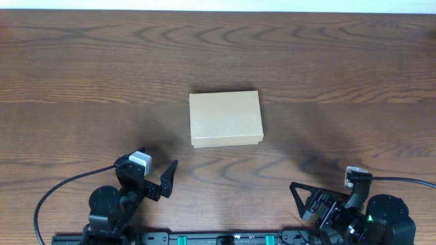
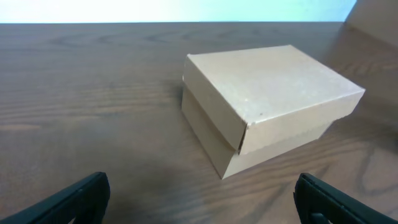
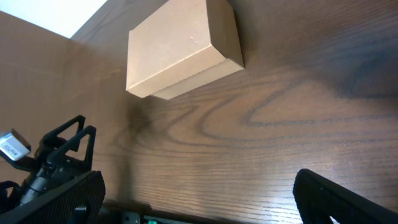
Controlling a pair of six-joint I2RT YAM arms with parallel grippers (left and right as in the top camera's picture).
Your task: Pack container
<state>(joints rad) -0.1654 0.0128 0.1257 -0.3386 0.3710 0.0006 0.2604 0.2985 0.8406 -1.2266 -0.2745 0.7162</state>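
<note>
Right in the middle of the wooden table [image 1: 82, 75] sits the container [image 1: 225, 119], a plain tan cardboard box with its flap lid folded down shut. Nothing else is on the tabletop as far as I can see (no pens, no markers, nothing to actually pack).

Both arms are parked back at the near edge. The left gripper [image 1: 155, 173] is below and to the left of the box, the right gripper [image 1: 310, 197] below and to the right, and both are well apart from it. Both have their jaws spread wide and are holding nothing. The left wrist view looks straight at the box between its two finger tips, with clear table between them and the cardboard.

So my read is that we're at the very start, or maybe the very end; honestly, with the lid closed and no loose items around, you can't tell from this alone. If it's the start, the next move has to be getting that lid open: one arm reaches in and catches the front lip of the flap, probably while the other braces the box so it doesn't skid on the smooth wood.
</note>
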